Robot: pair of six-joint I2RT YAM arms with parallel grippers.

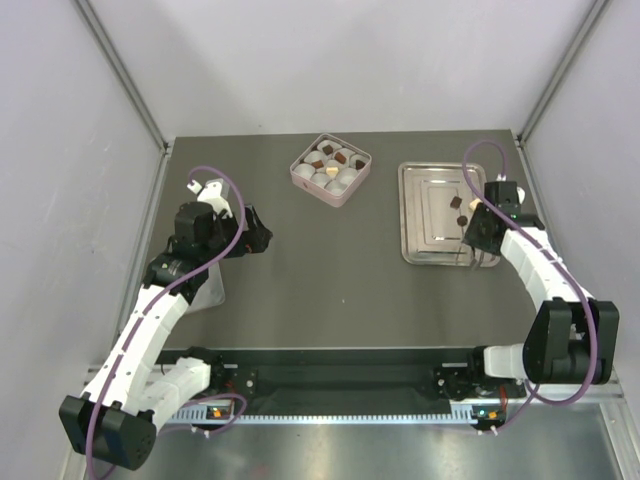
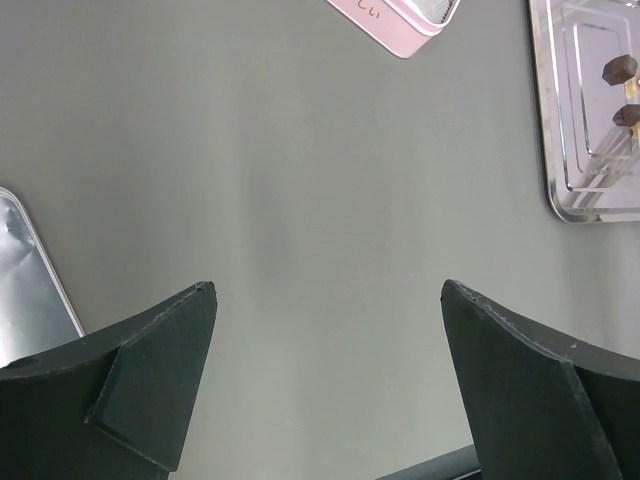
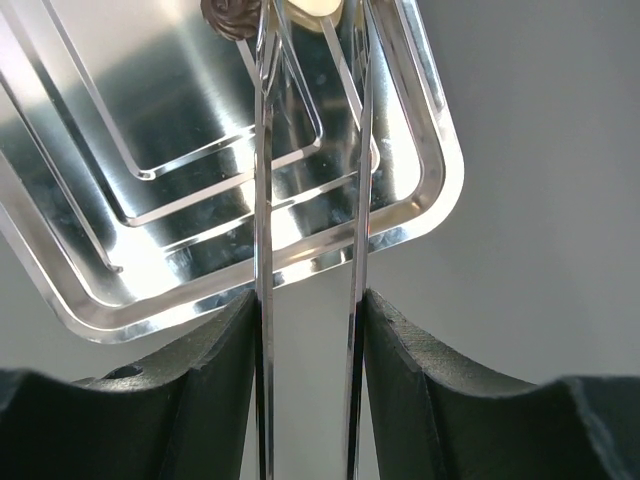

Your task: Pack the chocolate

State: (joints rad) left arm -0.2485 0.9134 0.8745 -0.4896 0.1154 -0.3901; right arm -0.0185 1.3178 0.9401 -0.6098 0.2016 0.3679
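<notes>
A pink box (image 1: 330,168) at the back middle holds white paper cups, several with dark chocolate in them. Two dark chocolate pieces (image 1: 456,202) lie on the steel tray (image 1: 425,250). My right gripper (image 1: 480,232) is shut on metal tongs (image 3: 262,200) that reach over the tray (image 3: 120,310). Near the tong tips are a dark piece (image 3: 228,15) and a cream piece (image 3: 315,8); whether the tips grip either is cut off by the frame. My left gripper (image 2: 328,290) is open and empty over bare table, left of the box (image 2: 400,20).
A flat silvery lid (image 1: 208,290) lies under my left arm and shows at the left wrist view's left edge (image 2: 30,290). The tray (image 2: 560,190) with two dark pieces (image 2: 620,68) shows at that view's right. Enclosure walls stand on three sides.
</notes>
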